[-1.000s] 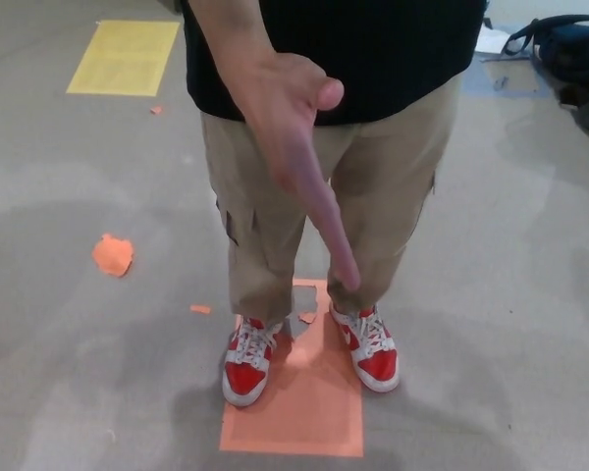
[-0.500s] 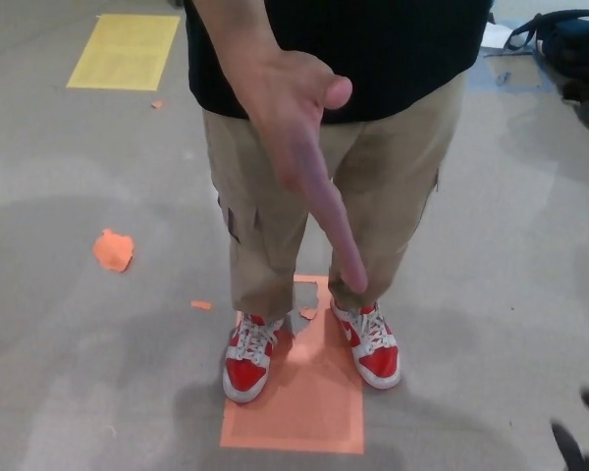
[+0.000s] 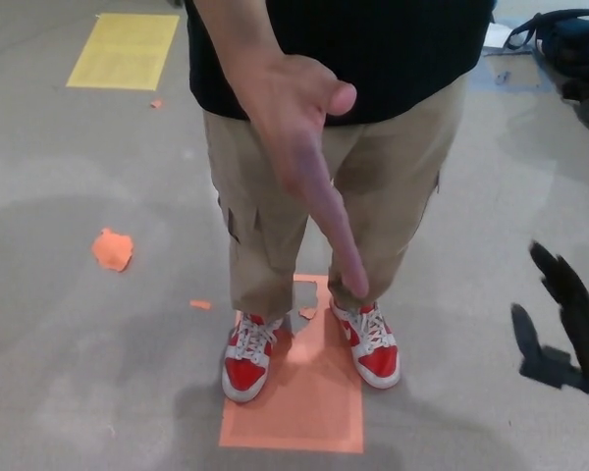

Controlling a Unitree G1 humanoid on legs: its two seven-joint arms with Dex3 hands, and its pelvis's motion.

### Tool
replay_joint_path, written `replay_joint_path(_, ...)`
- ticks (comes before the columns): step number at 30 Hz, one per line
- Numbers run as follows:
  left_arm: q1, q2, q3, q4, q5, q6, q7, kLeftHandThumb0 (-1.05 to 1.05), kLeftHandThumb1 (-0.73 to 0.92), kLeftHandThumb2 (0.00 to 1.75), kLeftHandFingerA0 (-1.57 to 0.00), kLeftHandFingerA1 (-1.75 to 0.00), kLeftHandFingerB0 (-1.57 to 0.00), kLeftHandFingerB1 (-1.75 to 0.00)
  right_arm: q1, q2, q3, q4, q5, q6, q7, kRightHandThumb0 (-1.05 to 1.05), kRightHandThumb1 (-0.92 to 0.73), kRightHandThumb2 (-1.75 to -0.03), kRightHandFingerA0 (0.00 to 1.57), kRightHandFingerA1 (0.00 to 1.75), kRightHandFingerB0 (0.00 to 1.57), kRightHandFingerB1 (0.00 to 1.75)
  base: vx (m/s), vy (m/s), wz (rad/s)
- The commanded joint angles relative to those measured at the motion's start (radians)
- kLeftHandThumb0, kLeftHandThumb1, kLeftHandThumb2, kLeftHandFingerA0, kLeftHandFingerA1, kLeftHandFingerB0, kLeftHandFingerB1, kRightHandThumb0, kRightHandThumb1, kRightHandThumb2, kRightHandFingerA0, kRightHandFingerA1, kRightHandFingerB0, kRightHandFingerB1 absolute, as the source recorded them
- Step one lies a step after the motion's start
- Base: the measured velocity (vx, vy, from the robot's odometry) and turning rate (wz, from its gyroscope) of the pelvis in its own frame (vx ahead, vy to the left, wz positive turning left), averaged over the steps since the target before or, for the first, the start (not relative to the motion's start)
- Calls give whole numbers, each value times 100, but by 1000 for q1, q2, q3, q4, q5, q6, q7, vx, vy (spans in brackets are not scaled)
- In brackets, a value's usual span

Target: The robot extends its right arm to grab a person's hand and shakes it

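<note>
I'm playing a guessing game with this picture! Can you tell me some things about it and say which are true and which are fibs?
1. The robot's right hand is already gripping the person's hand. False: they are well apart, not touching.
2. The robot's right hand is open, fingers spread. True.
3. The person wears blue shoes. False: the shoes are red and white.
4. The person stands partly on an orange sheet on the floor. True.
5. The robot's left hand is reaching out too. False: it is not in view.
</note>
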Motion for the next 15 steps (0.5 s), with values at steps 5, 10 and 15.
replay_joint_path(5,5,24,23,-5,-20,-20,2,-65,87,66,-22,-30,-18,-29,103,56,190,-1080,-315,312,253,-91,-83,-119,0,14,0,14,0,0,0)
replay_joint_path(10,-6,30,13,1,-9,2,-3,-65,88,67,-20,-29,-18,-28,73,53,229,-1106,-314,366,308,-98,-88,-122,0,8,0,7,0,0,0)
replay_joint_path(15,-4,24,27,1,-25,4,-13,-34,57,110,0,-47,0,-46,51,62,276,-1113,-334,391,322,-94,-85,-120,0,15,0,13,0,0,0)
